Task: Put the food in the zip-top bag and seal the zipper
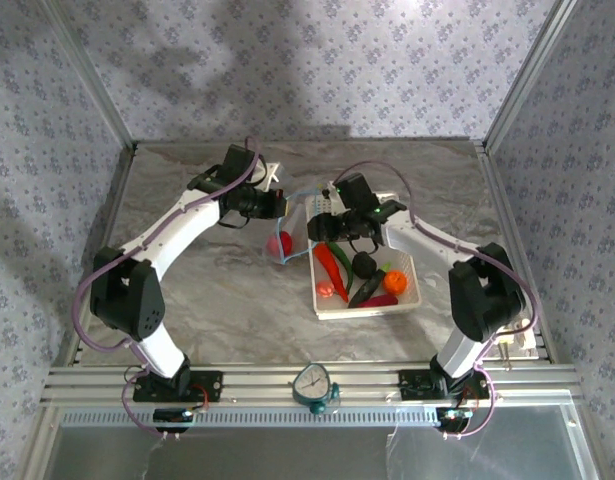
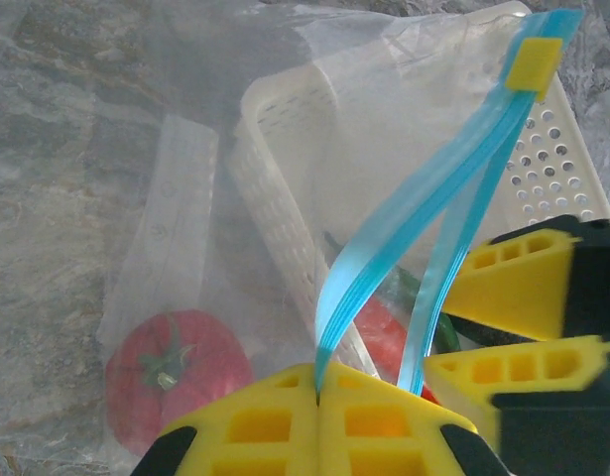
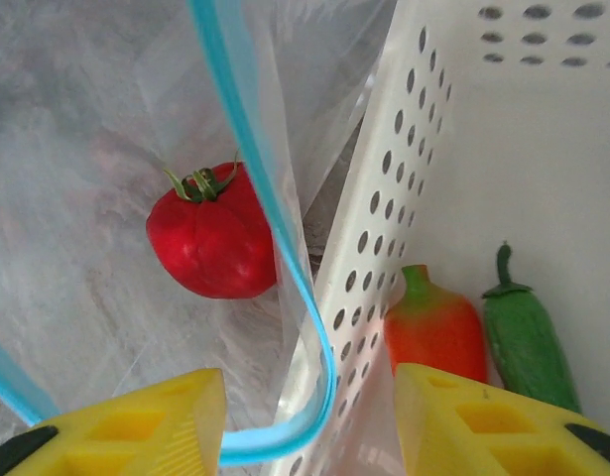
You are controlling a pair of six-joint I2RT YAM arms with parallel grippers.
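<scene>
I am reading this as early going. Only one piece of food, a red tomato (image 3: 213, 233), is lying inside the zip-top bag (image 3: 86, 149). The bag is sagging on the bench (image 1: 247, 310) at the 9 o'clock side of the basket (image 3: 384, 228) in the top view.

The rest is waiting in the basket: a red-orange pepper (image 3: 435, 337) and a green pepper (image 3: 528, 342) near its wall, plus red, orange and dark pieces further along (I am not counting those with any confidence from above).

My left tool (image 2: 319, 397) is pinching the light-blue zipper (image 2: 424, 188) with its fingers pressed together, holding the mouth up. My right tool (image 3: 305, 426) is standing partly open, its fingers straddling the other lip of the strip without gripping it, with the tomato at its 11 o'clock.

Loading the remaining food and sealing are both looking undone, and the yellow slider (image 2: 534, 64) is sitting at the strip's far end.
</scene>
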